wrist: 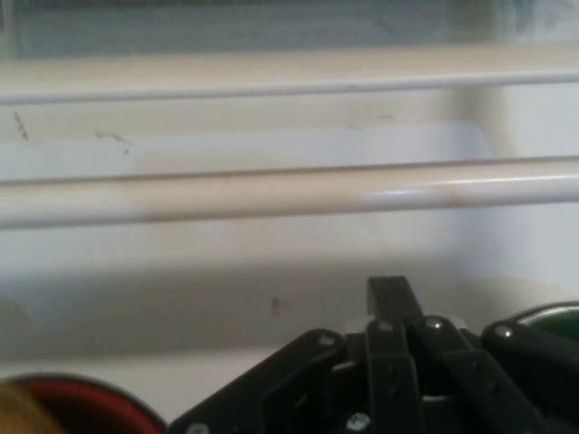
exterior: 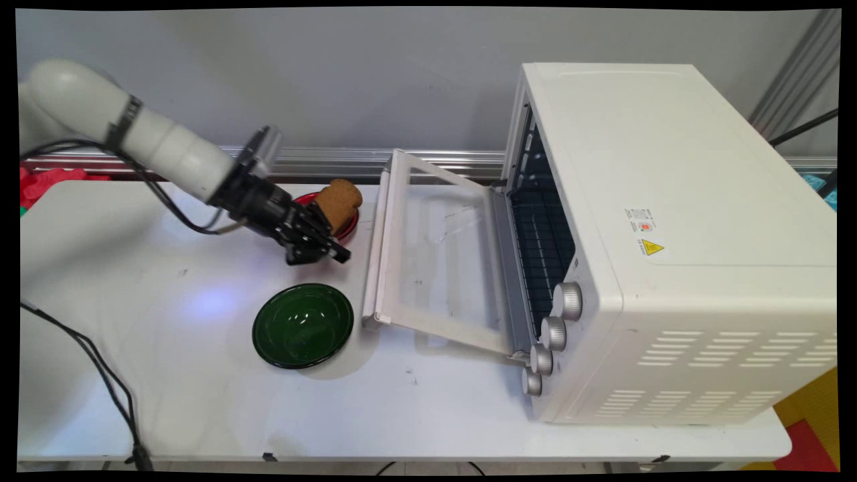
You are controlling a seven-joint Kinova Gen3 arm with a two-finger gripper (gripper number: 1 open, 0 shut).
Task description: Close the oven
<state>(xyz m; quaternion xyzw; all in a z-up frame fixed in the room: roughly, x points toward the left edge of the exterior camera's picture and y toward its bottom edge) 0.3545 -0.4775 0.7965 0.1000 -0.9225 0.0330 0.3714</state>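
My black gripper [exterior: 337, 254] hangs low over the table, shut with nothing in it, pointing at the oven door's handle [exterior: 377, 248]. Just behind it a slice of brown toast [exterior: 339, 201] leans on a red plate [exterior: 349, 230]. A dark green plate [exterior: 302, 325] lies empty on the table in front of the gripper. In the hand view the closed fingertips [wrist: 387, 294] face the white handle bar [wrist: 289, 190], with the red plate's edge [wrist: 81, 402] at the lower left and the green plate's rim [wrist: 554, 318] at the right.
A white toaster oven [exterior: 669, 234] fills the table's right side, its glass door [exterior: 438, 261] folded down toward the plates, the wire rack [exterior: 543, 241] showing inside. Several silver knobs [exterior: 553, 333] line its front. Black cables [exterior: 100, 375] trail over the table's left.
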